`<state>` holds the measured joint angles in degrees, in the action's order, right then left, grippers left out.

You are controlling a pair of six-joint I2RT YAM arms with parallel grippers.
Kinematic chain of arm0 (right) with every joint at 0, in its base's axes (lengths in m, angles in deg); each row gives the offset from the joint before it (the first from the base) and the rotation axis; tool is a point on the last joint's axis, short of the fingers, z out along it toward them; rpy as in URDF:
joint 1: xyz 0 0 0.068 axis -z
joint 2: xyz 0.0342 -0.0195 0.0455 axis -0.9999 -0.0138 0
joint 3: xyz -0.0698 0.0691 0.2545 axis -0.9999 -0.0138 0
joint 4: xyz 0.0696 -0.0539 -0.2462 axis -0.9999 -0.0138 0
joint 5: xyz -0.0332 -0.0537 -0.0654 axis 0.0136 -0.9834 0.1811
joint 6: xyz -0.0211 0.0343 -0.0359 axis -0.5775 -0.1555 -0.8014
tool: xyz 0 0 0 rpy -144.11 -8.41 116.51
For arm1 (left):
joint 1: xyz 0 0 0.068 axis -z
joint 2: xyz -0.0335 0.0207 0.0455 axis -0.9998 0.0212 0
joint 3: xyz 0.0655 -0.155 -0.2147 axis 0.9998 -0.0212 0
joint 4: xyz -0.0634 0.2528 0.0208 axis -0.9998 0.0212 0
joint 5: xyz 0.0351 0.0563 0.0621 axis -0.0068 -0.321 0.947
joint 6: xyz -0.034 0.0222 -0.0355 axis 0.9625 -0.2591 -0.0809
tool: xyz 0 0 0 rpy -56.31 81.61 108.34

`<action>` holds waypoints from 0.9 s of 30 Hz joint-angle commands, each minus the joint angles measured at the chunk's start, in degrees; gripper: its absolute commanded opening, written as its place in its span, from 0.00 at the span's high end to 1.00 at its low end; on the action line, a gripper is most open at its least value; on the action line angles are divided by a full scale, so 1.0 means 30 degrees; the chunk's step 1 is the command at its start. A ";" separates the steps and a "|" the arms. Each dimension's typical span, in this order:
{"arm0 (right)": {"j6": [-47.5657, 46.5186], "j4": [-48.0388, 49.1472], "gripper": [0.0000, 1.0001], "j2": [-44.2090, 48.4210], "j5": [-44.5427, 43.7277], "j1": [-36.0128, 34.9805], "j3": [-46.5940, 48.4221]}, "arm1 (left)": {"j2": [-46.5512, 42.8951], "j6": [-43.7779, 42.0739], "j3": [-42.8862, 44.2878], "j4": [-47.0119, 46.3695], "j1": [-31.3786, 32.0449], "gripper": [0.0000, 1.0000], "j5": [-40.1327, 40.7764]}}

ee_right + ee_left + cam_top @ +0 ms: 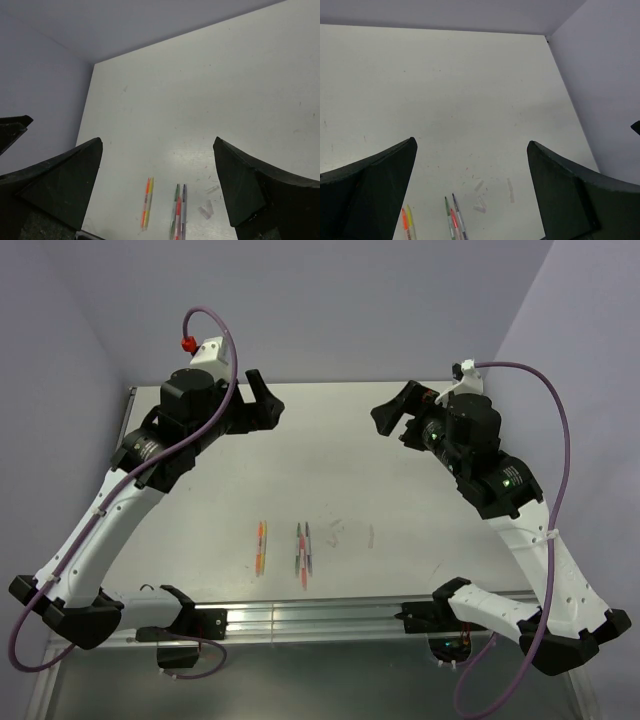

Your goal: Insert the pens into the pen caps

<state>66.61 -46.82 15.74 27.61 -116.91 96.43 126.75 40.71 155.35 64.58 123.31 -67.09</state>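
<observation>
Left pincer (268, 398) and right pincer (392, 408) hover wide open and empty at the far side, seemingly to keep pens (298, 545) and clear caps (510, 190) unobstructed near the tabletop's (330, 450) front.

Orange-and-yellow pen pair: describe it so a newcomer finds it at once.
On the white table, look near the front edge. Of the two pen clusters there, the orange-and-yellow pair is the left one; its neighbours are green, red and grey.
</observation>
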 commanded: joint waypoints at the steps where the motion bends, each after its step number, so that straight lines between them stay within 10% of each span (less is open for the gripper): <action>1: -0.0213 0.0337 0.00 0.0141 -0.0003 0.0123 0.0921 | 0.0058 -0.0325 0.0774 -0.0290 -0.0023 0.01 0.0187; 27: -0.0390 -0.0541 0.03 0.0317 0.0085 0.0123 0.0103 | -0.0147 0.0433 0.0395 0.0353 0.0006 0.01 0.1354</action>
<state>65.56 -47.91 15.89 27.61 -116.91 96.50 127.37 40.89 156.07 65.52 123.33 -65.85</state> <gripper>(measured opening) 0.972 0.994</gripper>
